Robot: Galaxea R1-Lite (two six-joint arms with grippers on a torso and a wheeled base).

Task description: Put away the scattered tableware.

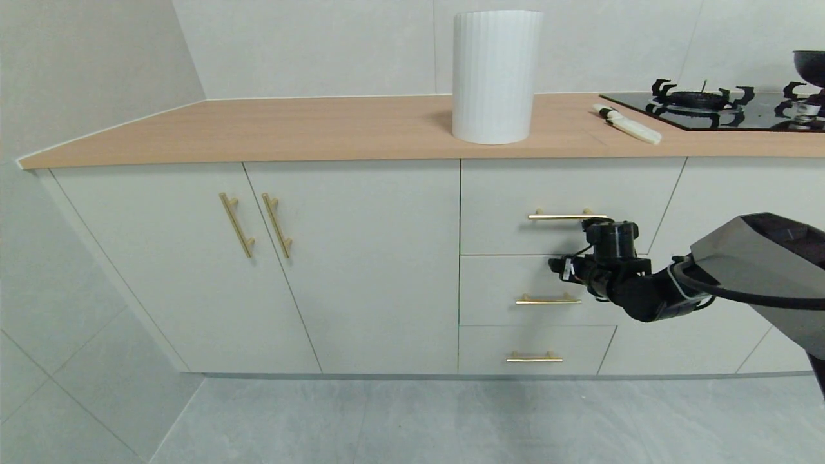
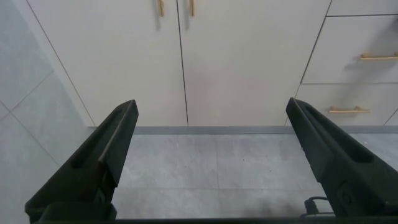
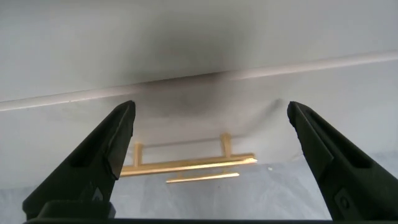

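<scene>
A pale knife (image 1: 626,124) with a dark handle end lies on the wooden counter (image 1: 290,129) beside the hob. A tall white ribbed container (image 1: 495,76) stands at mid-counter. My right gripper (image 1: 558,265) is held close against the drawer stack, between the top drawer handle (image 1: 567,216) and the middle drawer handle (image 1: 548,300). In the right wrist view that gripper (image 3: 211,118) is open and holds nothing, facing a drawer front with a gold handle (image 3: 186,165) just beyond. My left gripper (image 2: 211,115) is open and holds nothing, low over the floor before the cabinet doors.
A black gas hob (image 1: 722,106) fills the counter's right end, with a dark pot (image 1: 811,64) at the edge. Two cabinet doors with gold handles (image 1: 258,224) are left of the drawers. A bottom drawer handle (image 1: 533,359) sits near the grey tiled floor (image 1: 387,419).
</scene>
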